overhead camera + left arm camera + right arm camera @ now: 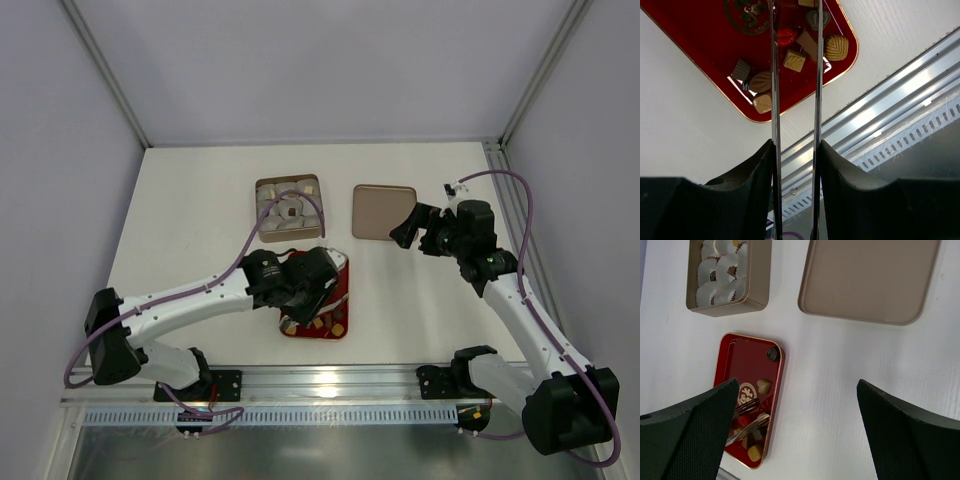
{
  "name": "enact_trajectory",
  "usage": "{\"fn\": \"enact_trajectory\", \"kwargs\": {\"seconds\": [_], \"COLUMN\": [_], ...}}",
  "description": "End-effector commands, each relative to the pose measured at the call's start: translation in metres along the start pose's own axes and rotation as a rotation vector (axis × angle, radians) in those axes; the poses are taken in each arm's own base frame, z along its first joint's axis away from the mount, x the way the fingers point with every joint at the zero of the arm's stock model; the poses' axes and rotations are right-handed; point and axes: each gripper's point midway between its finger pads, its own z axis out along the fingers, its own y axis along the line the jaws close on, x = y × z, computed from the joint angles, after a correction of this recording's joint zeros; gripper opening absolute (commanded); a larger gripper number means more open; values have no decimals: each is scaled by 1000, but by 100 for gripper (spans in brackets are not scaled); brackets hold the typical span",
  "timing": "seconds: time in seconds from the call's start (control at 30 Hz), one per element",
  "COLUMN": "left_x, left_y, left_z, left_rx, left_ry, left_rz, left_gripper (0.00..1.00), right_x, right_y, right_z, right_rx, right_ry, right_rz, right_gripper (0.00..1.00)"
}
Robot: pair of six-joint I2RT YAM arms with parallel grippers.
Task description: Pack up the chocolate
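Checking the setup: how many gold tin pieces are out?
2. The open tin, holding paper cups, sits far centre. The lid lies flat just right of it. Nothing suggests a hidden third.

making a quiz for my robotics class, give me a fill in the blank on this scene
1. The left gripper holds tweezers over the chocolates on the ____ tray.
2. The right gripper has its jaws ____.
3. The tin holds white paper ____.
Missing words: red; open; cups.
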Motion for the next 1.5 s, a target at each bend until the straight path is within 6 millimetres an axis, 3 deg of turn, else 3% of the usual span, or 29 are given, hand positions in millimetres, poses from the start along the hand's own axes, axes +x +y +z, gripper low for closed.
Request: {"fn": "enact_trajectory", "kwargs": {"seconds": [0.0, 0.23, 0.43, 0.87, 1.03, 1.23, 1.47], "left_x": [-6, -5, -5, -34, -59, -106, -166], "left_y": [-9, -10, -9, 19, 33, 72, 126], "left_z": [3, 8, 7, -23, -47, -71, -72], "left_rx": [27, 27, 21, -85, -63, -95, -164], "left_ry": [-21, -11, -11, -125, -207, -319, -405], "left_rz": [-6, -1, 3, -21, -67, -168, -284], "left_gripper": [39, 34, 23, 18, 18, 18, 18], "right_x": [-9, -8, -9, -8, -9, -8, -7], "right_y": [5, 4, 4, 4, 5, 4, 4], "right_z": [-2, -2, -2, -1, -1, 1, 2], "right_rx": [-7, -5, -4, -5, -7, -9, -8], "right_ry": [-28, -27, -29, -25, -26, -22, -17], "right_rz": [-23, -22, -23, -22, -21, -19, -19], "right_gripper": [100, 100, 100, 100, 100, 100, 100]}}
